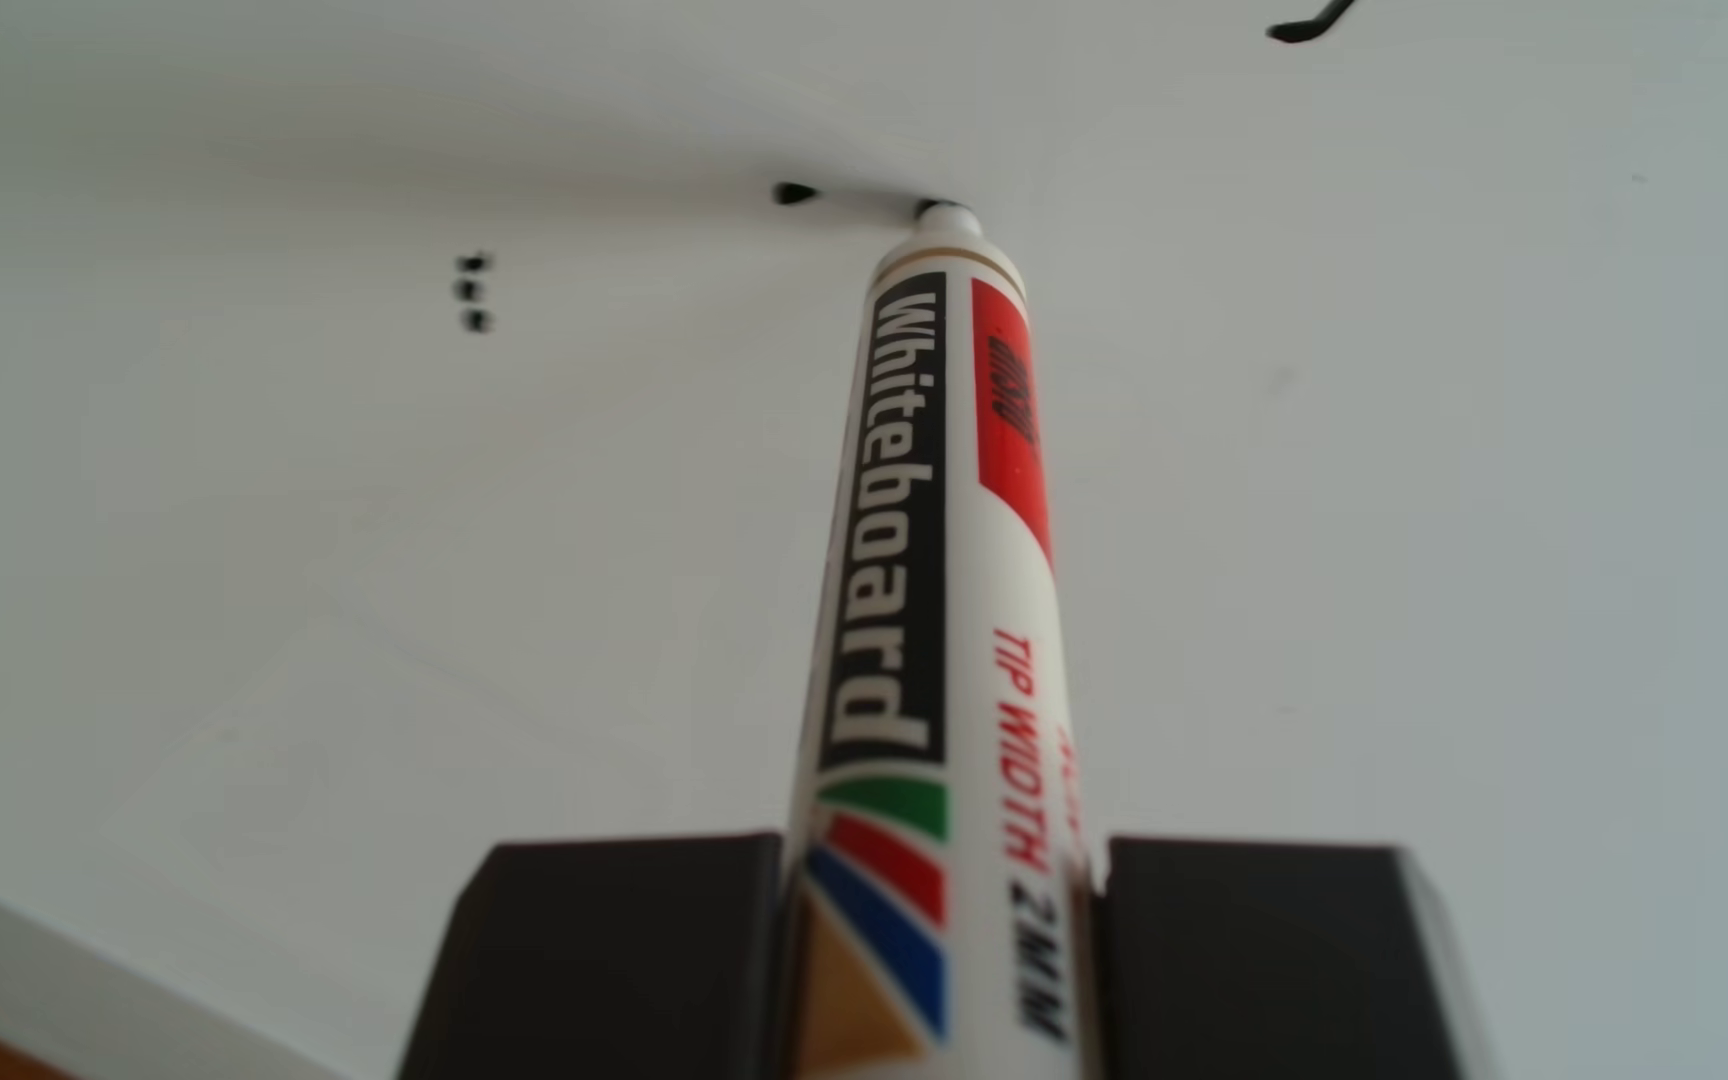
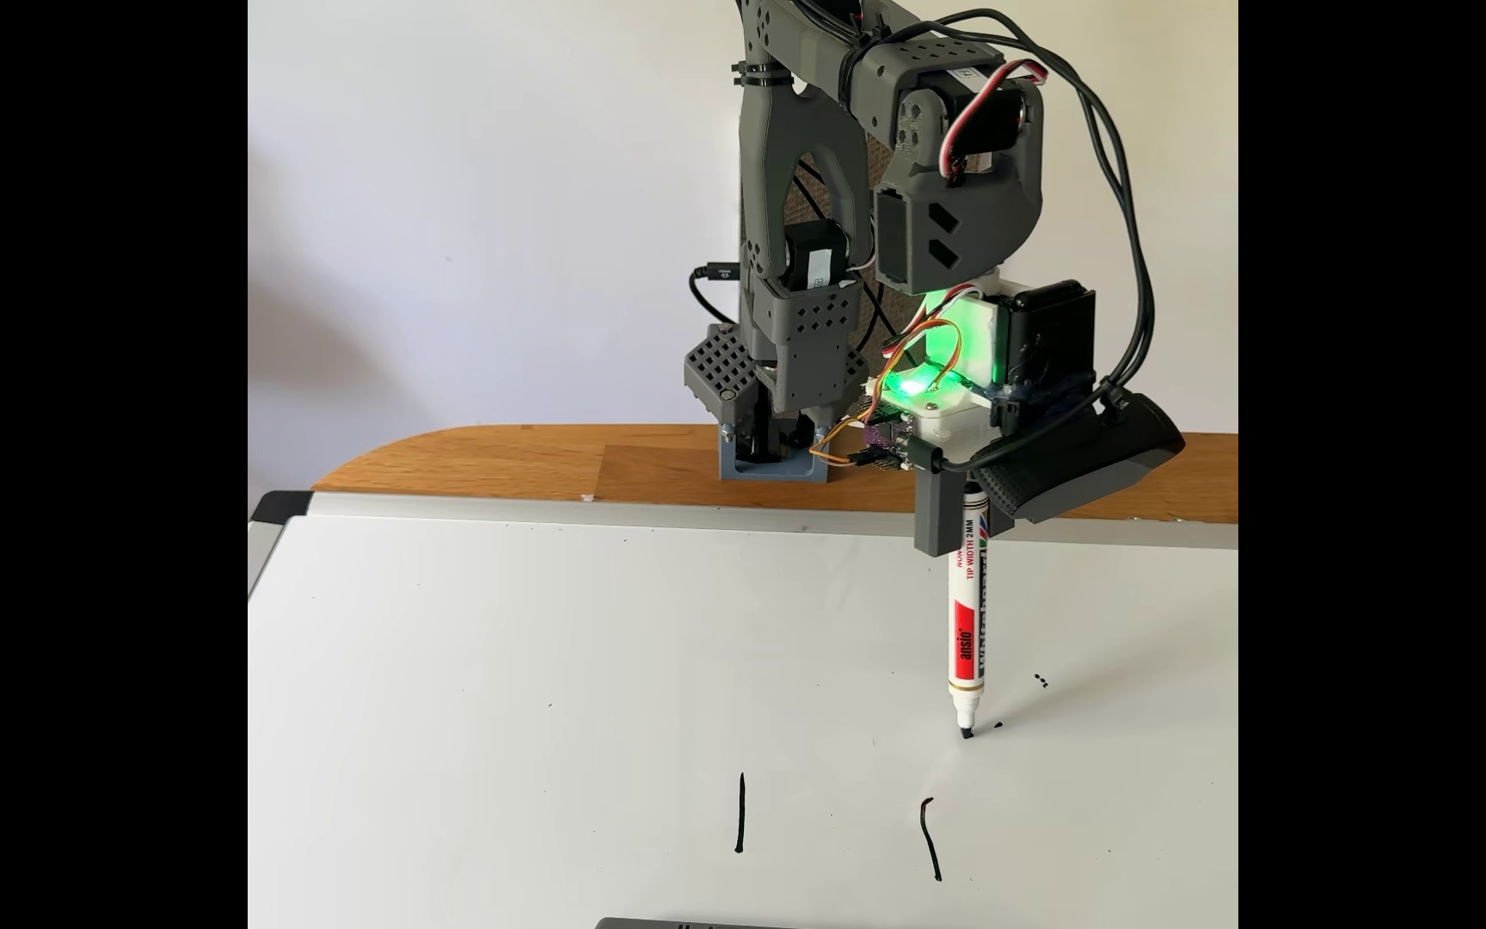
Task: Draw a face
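**Currently: marker tip down on the whiteboard**

Largest thing on my feed is the whiteboard [image 2: 632, 679], lying flat on the wooden tabletop [image 2: 498, 464], its metal frame along the far edge. Behind it the grey arm [image 2: 802, 268] stands on the tabletop, folded forward over the board, cables looping down its right side in the fixed view and a green light glowing near the wrist.

The end effector [image 2: 963, 523] is clamped around a white whiteboard marker [image 2: 965, 634]; in the other view I see dark blocks pressed against both sides of the barrel [image 1: 927, 582]. The marker stands close to upright with its tip touching the board.

The face [image 2: 931, 840] so far is thin black line work near the board's front edge: one short curved stroke, with a straighter vertical stroke [image 2: 740, 811] well apart to its left. A few small ink dots [image 2: 1041, 682] sit just right of the marker tip.
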Tool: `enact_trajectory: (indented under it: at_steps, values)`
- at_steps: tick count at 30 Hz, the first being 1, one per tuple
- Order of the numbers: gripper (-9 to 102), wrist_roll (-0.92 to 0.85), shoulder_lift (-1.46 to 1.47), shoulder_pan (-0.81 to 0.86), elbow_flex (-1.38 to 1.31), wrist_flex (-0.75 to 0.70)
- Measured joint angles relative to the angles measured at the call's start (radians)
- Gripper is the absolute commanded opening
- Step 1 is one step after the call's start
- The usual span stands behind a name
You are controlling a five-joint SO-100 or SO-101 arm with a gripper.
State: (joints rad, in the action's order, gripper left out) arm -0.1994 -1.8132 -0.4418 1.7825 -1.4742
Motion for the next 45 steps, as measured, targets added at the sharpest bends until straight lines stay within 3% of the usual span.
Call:
enact_trajectory:
  at_steps: [5, 15, 45]
  values:
    - [-1, 0.008, -0.012, -0.063, 0.003, -0.015]
    - [-1, 0.008, -0.012, -0.029, 0.006, 0.002]
    - [-1, -0.186, -0.014, 0.557, 0.012, 0.005]
